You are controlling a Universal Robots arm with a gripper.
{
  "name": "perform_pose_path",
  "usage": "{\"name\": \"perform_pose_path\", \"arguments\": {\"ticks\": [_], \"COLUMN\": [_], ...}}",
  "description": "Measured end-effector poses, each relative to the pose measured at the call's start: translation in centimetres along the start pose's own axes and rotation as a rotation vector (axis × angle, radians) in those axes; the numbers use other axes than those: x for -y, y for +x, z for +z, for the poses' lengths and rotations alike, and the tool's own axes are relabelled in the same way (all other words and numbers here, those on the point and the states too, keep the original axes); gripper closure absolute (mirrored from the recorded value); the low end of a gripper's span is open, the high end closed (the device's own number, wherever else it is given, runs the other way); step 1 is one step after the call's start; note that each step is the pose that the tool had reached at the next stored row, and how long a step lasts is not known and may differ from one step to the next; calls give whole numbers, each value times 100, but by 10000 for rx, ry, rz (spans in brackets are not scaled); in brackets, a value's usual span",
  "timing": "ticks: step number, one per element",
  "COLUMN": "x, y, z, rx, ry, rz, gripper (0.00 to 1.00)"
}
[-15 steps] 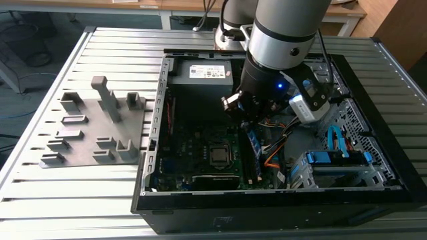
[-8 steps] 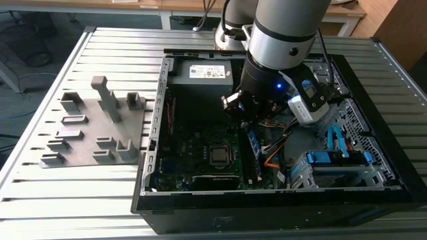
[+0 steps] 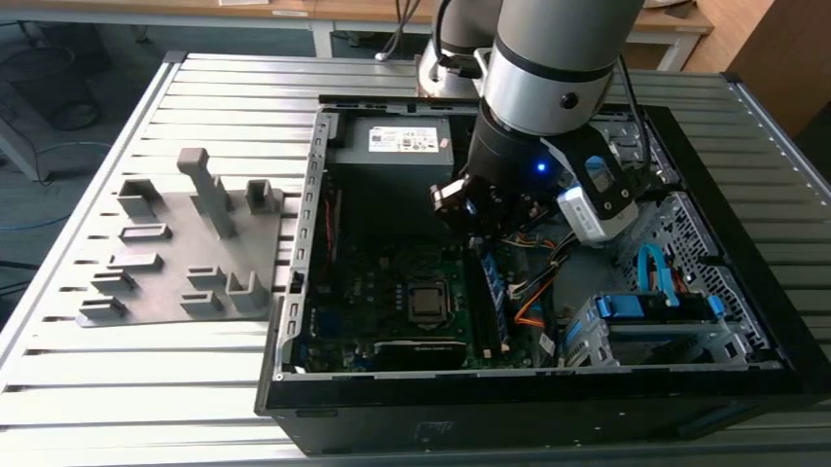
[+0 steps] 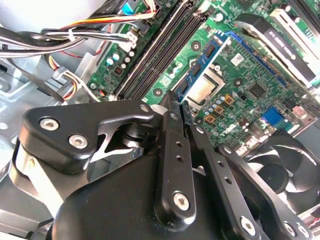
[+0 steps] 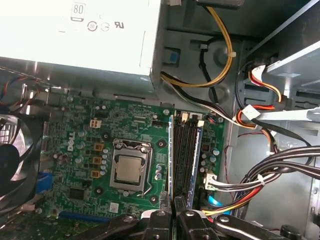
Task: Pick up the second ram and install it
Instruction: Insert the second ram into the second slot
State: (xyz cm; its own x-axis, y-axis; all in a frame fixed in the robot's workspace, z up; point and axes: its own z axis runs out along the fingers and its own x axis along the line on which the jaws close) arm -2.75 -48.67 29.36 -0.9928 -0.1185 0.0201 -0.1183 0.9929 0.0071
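- Jaws narrow: the gripper [image 4: 177, 102] is pinched on the near end of a thin board. Its two fingers [image 4: 172, 150] are flat black metal bars with screw heads.
- The second ram [image 4: 202, 65] is a long, slim blue-green board with small black chips. It stands on edge just beside the processor socket [image 4: 202, 90], in line with the slot nearest it. In the first wrist view it shows as a pale thin edge [image 5: 171, 160] running up from the gripper [image 5: 173, 216]. Cannot tell whether it is fully seated.
- Sticks counted: two. The other stick [image 5: 198, 160], with a bluish edge, stands farther from the processor socket [image 5: 129, 170]. The black empty slots [image 5: 185, 160] lie between the two.
- The socket is a square with a dull silver lid, set on the glossy green motherboard [image 5: 75, 125].
- One round black fan [image 4: 285, 165] is near the socket, on the side away from the sticks.
- One pale metal power supply box [image 5: 75, 35] sits beyond the socket.
- Wire bundles [image 5: 260, 180] in black, yellow and red lie past the sticks.
- Exterior view: the arm's gripper [image 3: 478, 222] is down inside the open black case [image 3: 727, 243]. One grey moulded holder tray [image 3: 182, 243] with upright blocks is well apart from the socket, on the ribbed metal counter [image 3: 221, 97].
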Motion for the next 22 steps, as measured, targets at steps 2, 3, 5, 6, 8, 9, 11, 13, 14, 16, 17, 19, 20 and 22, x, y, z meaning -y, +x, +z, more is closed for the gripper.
{"name": "perform_pose_path", "arguments": {"ticks": [2,3,5,6,8,9,11,13,14,16,17,19,20,22], "x": [0,0,0,0,0,0,0,0,0,0,0,0,0,0], "y": [0,0,0,0,0,0,0,0,0,0,0,0,0,0], "z": [0,0,0,0,0,0,0,0,1,3,4,9,10,10], "rx": [0,0,0,0,0,0,0,1,2,4,4,8,8,9], "ry": [-1,0,0,0,-1,0,0,-2,-4,-9,-13,-22,-24,-25], "rz": [5,5,7,8,10,11,13,112,220,518,688,1038,1206,1282], "gripper": [86,86,86,86,86,86,86,86,86,86,86,86,86,86]}}
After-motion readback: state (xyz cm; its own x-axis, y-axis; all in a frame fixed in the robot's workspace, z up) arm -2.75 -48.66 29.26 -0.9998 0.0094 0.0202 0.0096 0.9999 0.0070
